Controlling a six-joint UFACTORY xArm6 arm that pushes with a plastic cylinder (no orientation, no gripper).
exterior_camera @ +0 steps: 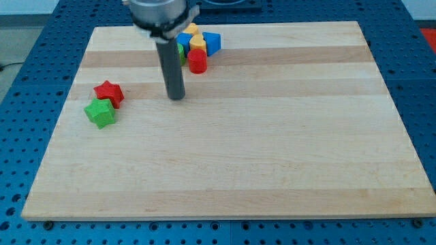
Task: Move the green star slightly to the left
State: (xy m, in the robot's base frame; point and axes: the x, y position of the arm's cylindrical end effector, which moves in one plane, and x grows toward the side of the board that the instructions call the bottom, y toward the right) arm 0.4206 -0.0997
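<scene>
Near the view's left edge of the pale wooden bench [272,170], the green star-shaped block [101,112] lies flat on the boards, a chunky piece with blunt points, a bright green top and darker shaded sides. Touching it, just toward the view's top and a little to the right, sits the red star-shaped block [109,92], of much the same build. Further right, well apart from both stars, the straight dark rod comes down from a grey housing at the view's top, and my tip [176,98] rests on the bench at about the height of the red star, with bare wood between it and the green star. There is no gripper on this arm, so nothing is grasped; the tip touches no block. Behind the rod, toward the view's top, a tight cluster of blocks stands together: a red cylinder block [197,60] in front, a yellow block [197,43] behind it, a blue block [212,43] at the cluster's right, and slivers of blue and green partly hidden by the rod, their shapes unclear. No containers appear on the bench.
</scene>
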